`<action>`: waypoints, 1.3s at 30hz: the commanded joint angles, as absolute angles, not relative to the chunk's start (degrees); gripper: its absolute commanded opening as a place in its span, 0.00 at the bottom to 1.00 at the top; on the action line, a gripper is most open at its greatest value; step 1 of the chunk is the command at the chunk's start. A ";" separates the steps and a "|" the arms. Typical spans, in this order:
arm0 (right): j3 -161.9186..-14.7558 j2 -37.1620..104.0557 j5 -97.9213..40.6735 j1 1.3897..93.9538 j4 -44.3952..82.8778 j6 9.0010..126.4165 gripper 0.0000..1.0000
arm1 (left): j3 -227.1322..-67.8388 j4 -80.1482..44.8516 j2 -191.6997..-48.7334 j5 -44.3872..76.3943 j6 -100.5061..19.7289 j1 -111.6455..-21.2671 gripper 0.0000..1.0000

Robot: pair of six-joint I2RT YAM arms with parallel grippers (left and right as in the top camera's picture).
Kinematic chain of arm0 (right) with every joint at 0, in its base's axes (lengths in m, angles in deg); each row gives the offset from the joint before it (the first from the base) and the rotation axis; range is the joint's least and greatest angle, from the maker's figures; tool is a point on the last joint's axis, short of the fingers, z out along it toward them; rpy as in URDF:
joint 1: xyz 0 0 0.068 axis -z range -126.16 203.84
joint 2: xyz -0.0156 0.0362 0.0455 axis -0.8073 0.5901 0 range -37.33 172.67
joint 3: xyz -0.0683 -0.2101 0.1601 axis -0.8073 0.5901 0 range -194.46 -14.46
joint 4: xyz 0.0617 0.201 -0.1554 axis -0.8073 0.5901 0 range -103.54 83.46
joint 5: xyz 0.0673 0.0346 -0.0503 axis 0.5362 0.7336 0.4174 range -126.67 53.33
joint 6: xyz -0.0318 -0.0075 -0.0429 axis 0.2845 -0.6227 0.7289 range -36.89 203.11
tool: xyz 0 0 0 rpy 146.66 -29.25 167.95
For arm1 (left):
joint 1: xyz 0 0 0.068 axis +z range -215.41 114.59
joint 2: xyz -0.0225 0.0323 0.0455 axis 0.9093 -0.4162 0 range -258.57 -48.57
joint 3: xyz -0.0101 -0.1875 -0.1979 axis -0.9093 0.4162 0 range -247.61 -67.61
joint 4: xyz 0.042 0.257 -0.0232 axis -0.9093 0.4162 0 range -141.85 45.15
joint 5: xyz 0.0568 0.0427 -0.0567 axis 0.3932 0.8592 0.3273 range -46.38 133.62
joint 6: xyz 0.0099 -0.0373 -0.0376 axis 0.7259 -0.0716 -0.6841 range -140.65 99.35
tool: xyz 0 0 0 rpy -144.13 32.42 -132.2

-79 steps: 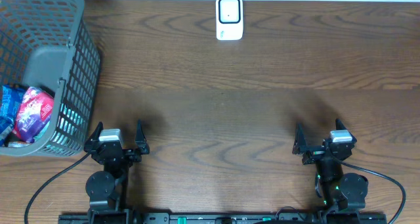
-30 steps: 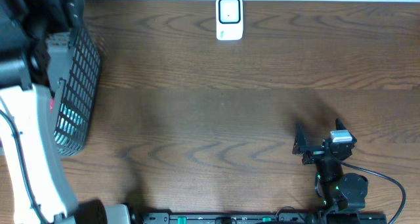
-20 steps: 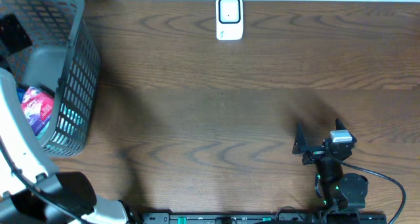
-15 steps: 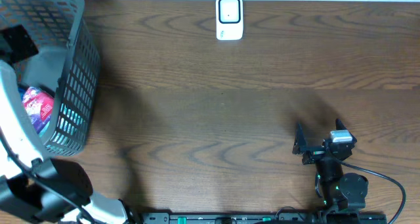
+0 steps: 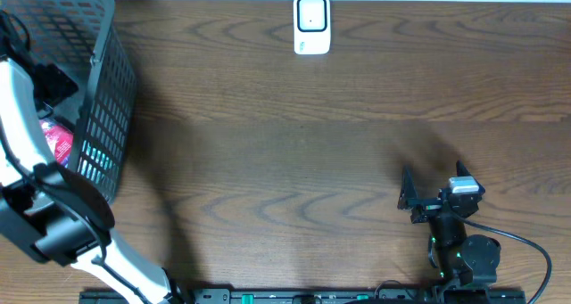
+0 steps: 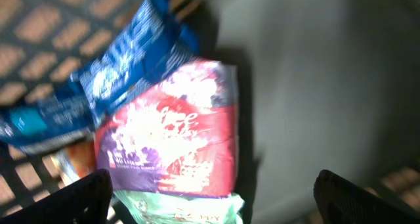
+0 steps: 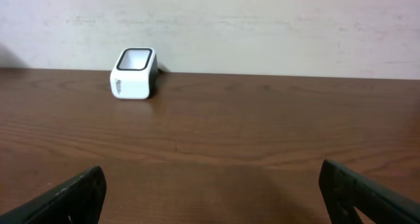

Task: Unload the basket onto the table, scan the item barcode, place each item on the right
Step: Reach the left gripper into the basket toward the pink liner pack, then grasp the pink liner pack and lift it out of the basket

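Picking the item was the step in hand: the left gripper (image 6: 223, 198) hung inside the basket (image 5: 109, 90) at the far left, jaws wide apart and empty, just above the red packet (image 6: 174, 135) lying against a blue packet (image 6: 125, 60). Next it likely had to drop, close on the red packet, and carry it to the scanner (image 5: 311, 23) at the far middle. The right gripper (image 5: 434, 186) sat near right, open and empty.

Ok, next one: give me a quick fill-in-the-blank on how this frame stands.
The left gripper, open, reaches into the grey ____. The right gripper holds ____. The scanner is ____ in colour. In the left wrist view, above the red packet lies a ____ one.
Missing: basket; nothing; white; blue.
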State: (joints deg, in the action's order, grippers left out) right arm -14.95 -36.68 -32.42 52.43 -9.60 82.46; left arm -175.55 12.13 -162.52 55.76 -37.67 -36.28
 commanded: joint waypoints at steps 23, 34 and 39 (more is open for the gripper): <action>-14.78 -36.94 -32.50 52.62 -9.49 81.87 0.99 | -174.26 13.53 -178.15 65.55 -49.84 -36.61 0.28; -14.78 -36.94 -32.50 52.62 -9.51 81.89 0.99 | -179.90 17.31 -172.38 57.27 -48.57 -36.61 0.07; -14.78 -36.94 -32.48 52.62 -9.49 81.89 0.99 | -182.24 15.69 -162.96 49.49 -48.57 -36.61 0.07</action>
